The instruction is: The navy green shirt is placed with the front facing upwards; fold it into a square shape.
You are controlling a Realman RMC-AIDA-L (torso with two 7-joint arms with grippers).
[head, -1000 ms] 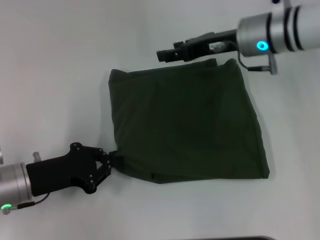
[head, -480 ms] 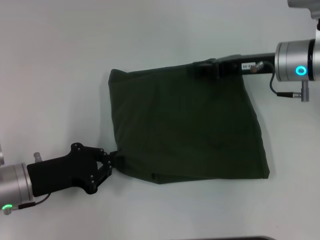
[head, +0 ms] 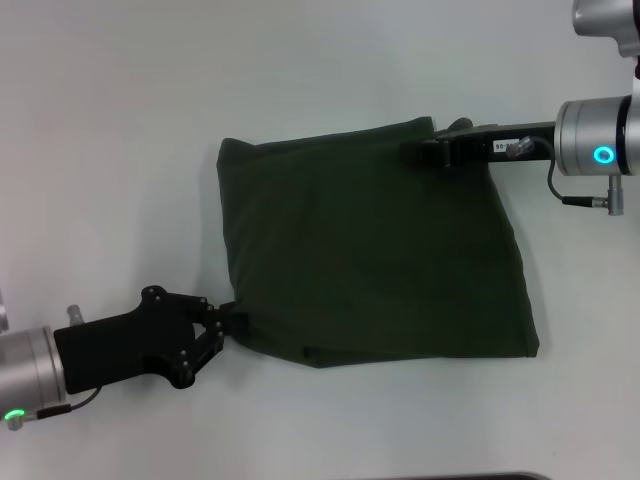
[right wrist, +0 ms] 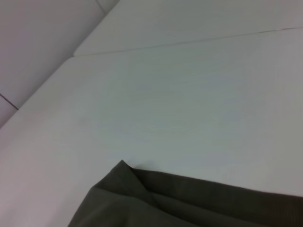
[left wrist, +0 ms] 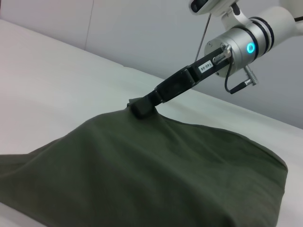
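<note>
Dark olive-green shirt [head: 370, 250], folded roughly square, plain side up

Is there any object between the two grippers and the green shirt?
Nothing visible. The left gripper is shut on the navy green shirt at its near left corner, and the right gripper rests on its far edge. Only bare table surrounds it.

The head view looks straight down on the table [head: 120, 120] and takes in the whole shirt [head: 370, 250] with both grippers. The left wrist view sits low and close at the shirt's near-left corner, facing across the cloth toward the right gripper [left wrist: 141, 107]. The right wrist view is very near the shirt's far edge, showing one corner
</note>
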